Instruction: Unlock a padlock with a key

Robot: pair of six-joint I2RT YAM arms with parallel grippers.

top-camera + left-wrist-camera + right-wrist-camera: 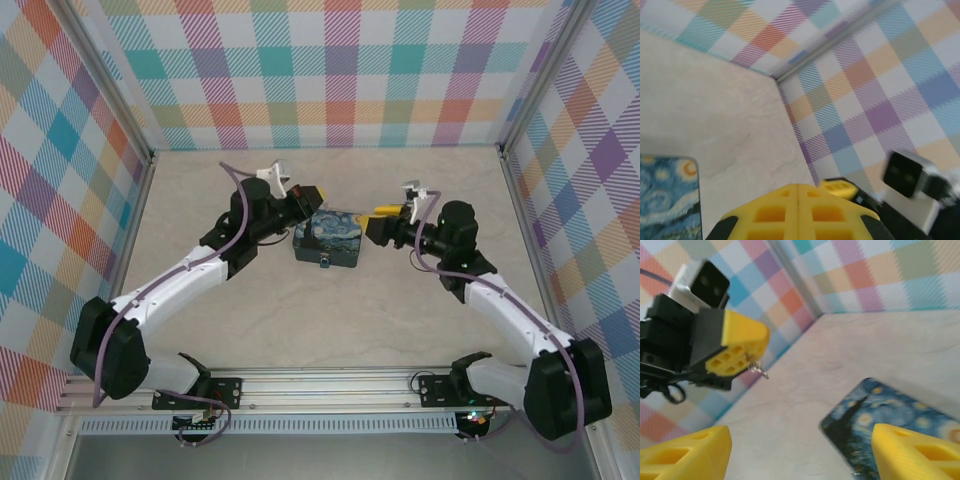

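**Right claw open beside the tin, left claw carrying the key: preparing the key handover**

Right claw (801,432) fingers are standing wide apart at the bottom of the right wrist view and are gripping nothing. The painted tin (890,415) is lying on the tabletop (840,355) just ahead of them. Opposite, the left claw (746,362) is hovering above the tabletop with its fingers pressed fully together. A thin metal sliver with a small wire loop, judged to be the key (759,371), is hanging from its tips.

In the overhead view the two claws are flanking the tin and facing each other. A tiny bluish speck, judged to be the padlock (325,265), is sitting at the tin's near edge. It is too small to tell how it is lying or which way its keyhole is facing.

Step in hand, as judged: the right claw is readying to take the key from the left claw in mid-air.

The step is calling for:
- closing on the key at the left claw's tips before the left claw lets go;
- bringing the two claws together above the tin;
- keeping the key pinched firmly, since it is dangling and could swing or slip;
- lining the right claw's fingers up with the key for the handover.
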